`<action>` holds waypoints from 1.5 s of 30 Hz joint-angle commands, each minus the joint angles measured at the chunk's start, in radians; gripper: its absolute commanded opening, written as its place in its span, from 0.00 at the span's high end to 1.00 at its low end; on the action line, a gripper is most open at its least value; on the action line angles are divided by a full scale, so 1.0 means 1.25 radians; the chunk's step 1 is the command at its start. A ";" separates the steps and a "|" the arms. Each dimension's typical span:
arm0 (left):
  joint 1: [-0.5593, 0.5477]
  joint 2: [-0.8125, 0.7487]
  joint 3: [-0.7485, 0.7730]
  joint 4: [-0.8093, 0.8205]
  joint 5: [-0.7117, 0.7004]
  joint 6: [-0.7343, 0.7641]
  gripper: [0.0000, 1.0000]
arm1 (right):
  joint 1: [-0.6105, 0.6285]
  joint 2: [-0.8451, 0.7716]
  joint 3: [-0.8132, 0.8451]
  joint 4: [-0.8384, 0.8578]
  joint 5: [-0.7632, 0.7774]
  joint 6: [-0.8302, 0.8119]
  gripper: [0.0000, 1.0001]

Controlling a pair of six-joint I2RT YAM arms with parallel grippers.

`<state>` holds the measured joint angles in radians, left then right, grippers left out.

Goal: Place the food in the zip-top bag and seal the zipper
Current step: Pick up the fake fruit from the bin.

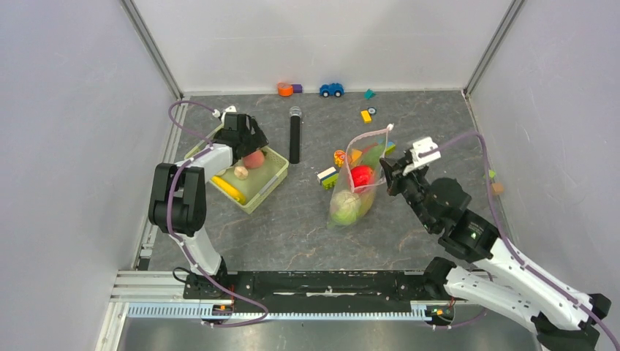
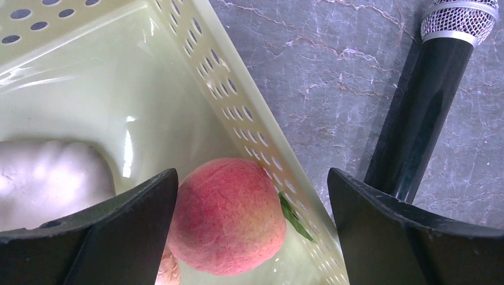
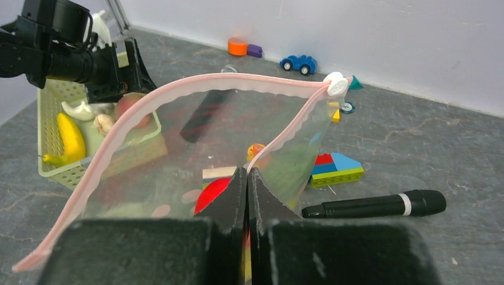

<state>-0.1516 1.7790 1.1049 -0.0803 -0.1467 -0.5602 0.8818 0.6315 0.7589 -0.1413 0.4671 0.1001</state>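
The clear zip-top bag [image 1: 356, 191] hangs open in the middle of the table, with the red tomato [image 1: 361, 176], the green cabbage [image 1: 346, 208] and the green leafy vegetable [image 1: 373, 155] inside. My right gripper [image 3: 247, 172] is shut on the bag's near rim, by the pink zipper [image 3: 196, 86]. The pinkish fruit [image 2: 229, 214] lies in the pale green basket [image 2: 238, 101]. My left gripper [image 2: 252, 196] is open, with one jaw on each side of the fruit. The yellow banana [image 1: 229, 189] lies in the basket too.
A black microphone [image 1: 295, 135] lies right of the basket, close to my left gripper's outer finger [image 2: 404, 237]. Coloured blocks [image 1: 327, 176] lie beside the bag. Another black microphone [image 3: 374, 205] lies past the bag. A blue toy car [image 1: 331, 89] stands by the back wall.
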 commanded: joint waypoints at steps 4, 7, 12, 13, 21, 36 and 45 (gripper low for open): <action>0.007 0.013 0.022 -0.075 -0.009 0.012 0.00 | 0.003 0.136 0.178 -0.086 -0.025 -0.007 1.00; 0.008 0.000 0.019 -0.094 -0.009 0.014 0.00 | 0.003 0.183 0.203 -0.084 -0.054 -0.010 1.00; 0.011 -0.055 0.005 -0.105 -0.009 0.024 0.00 | 0.003 0.227 0.173 -0.068 -0.060 -0.012 1.00; 0.011 -0.068 -0.003 -0.096 -0.004 0.025 0.00 | 0.003 0.232 0.164 -0.065 -0.063 -0.014 1.00; 0.014 -0.165 -0.060 -0.059 0.021 0.026 0.00 | 0.003 0.263 0.135 -0.049 -0.074 -0.024 1.00; 0.021 -0.159 -0.128 -0.073 0.043 0.008 0.00 | 0.003 0.406 0.269 -0.004 -0.297 -0.050 1.00; 0.023 -0.101 -0.111 -0.059 0.080 0.002 0.07 | 0.003 0.504 0.336 -0.057 -0.357 -0.036 1.00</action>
<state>-0.1299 1.6382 0.9516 -0.1856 -0.0803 -0.5537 0.8818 1.2411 1.1358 -0.1886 0.0387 0.0544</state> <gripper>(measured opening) 0.954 0.010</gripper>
